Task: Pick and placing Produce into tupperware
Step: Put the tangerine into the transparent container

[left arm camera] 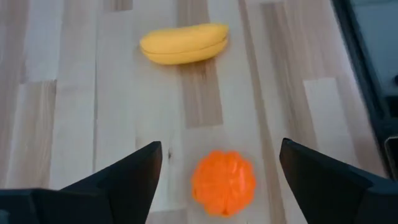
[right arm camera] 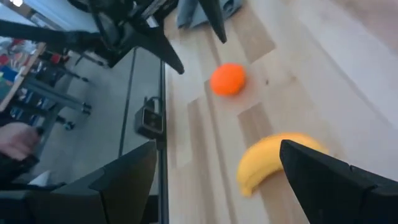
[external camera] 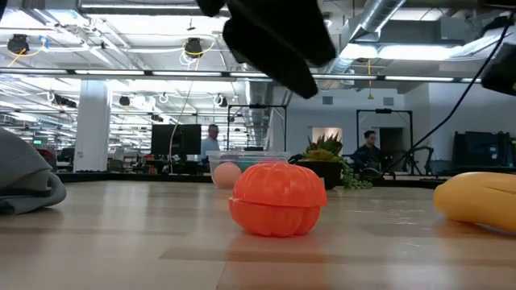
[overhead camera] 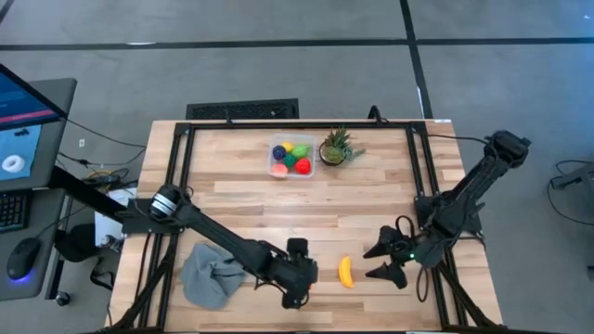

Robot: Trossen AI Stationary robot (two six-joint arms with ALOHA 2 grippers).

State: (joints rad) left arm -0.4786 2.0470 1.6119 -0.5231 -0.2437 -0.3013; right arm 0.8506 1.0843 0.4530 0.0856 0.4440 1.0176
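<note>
Now the left gripper (left arm camera: 221, 168) is hanging wide open over the orange (left arm camera: 224, 183), and it should be going straight down before squeezing gently.

The table (overhead camera: 371, 199) is light wood planking edged by a black metal frame, standing on a grey floor (overhead camera: 278, 65) crossed by dark seam lines. At one side, a desk (overhead camera: 42, 121) carries a lit monitor (overhead camera: 19, 121), a keyboard (overhead camera: 11, 211) and a mouse (overhead camera: 22, 260), with cables trailing beside it. Beyond the table lies a large open workspace with exposed ceiling ducts (external camera: 395, 20), strip lights (external camera: 121, 72), a white column (external camera: 93, 125), dark screens (external camera: 173, 141) and two people (external camera: 211, 143) in the distance.
</note>
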